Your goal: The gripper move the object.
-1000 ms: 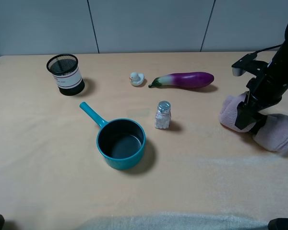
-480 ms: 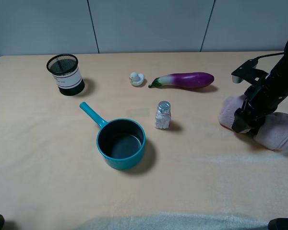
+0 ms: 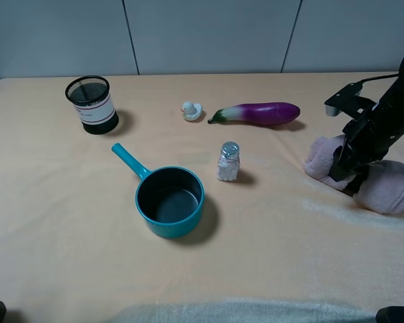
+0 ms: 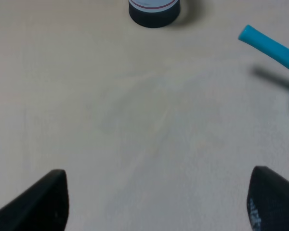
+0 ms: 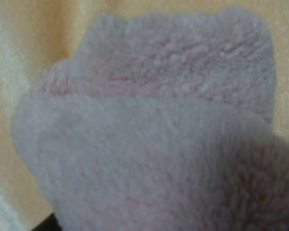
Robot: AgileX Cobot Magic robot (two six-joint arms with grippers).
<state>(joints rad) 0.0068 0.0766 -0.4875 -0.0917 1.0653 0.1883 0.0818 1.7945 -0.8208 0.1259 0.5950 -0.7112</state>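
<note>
The right gripper (image 3: 348,176) pinches the middle of the fluffy pink towel (image 3: 390,190), which lies at the table's (image 3: 54,222) right edge, near the eggplant (image 3: 259,112). The left gripper (image 4: 159,183) has its fingers spread and empty. The writing on the mesh cup (image 3: 91,105) label (image 3: 95,110) is too small to read.

Bare table (image 3: 283,176) between hand (image 3: 347,175) and shaker (image 3: 228,161) — eggplant (image 3: 259,112) behind.

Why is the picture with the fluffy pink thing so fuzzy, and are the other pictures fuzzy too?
Right wrist view: the towel sits so near the lens that it fills the frame, out of focus. Exterior high view: sharp, evenly lit, soft shadow beside the pan. Left wrist view: table fairly clear, dark fingertips blurred.
</note>
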